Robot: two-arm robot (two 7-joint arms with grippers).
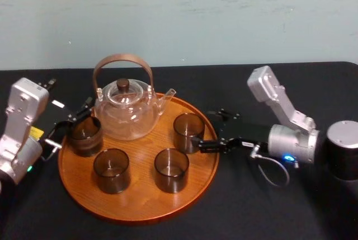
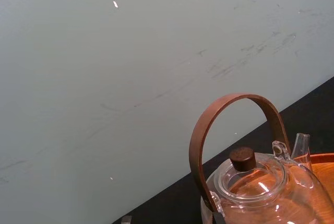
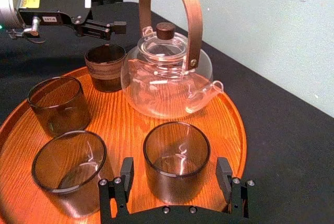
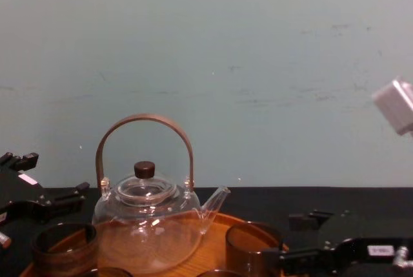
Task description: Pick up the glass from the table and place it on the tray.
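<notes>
One short, smoky-brown cylindrical drinking glass (image 1: 188, 132) is between the right hand's open fingers. It stands upright on the large round orange-brown wooden tray (image 1: 141, 200), at the tray's right side. It is just inside the low rim and near the spout of the clear glass teapot with the bent-wood handle (image 1: 126, 114). Base looks flat on the wood; no tilt seen.

Right hand (image 1: 203, 131) reaches in from the right across the rim, fingers (image 3: 127, 174) spread wide, one on either side of this glass. The right wrist view shows a gap between each finger and the glass wall, so it grips nothing.

Judgement: the glass is set down, so the step is release and withdrawal. The next move calls for a straight pull-back along the hand's own line, with fingers kept wide and high enough to clear the rim. Sideways drift could catch the glass wall and push or tip the glass toward the teapot.

Three like glasses share the tray: front-left glass (image 1: 112, 170), front-right glass (image 1: 170, 170) and rear-left glass (image 1: 85, 135).

Left hand (image 1: 75, 121) is at the tray's left edge by the rear-left glass, fingers apart. Cannot tell whether they straddle that glass or sit just beside it.

Black-covered counter (image 1: 268, 212) carries the tray.
</notes>
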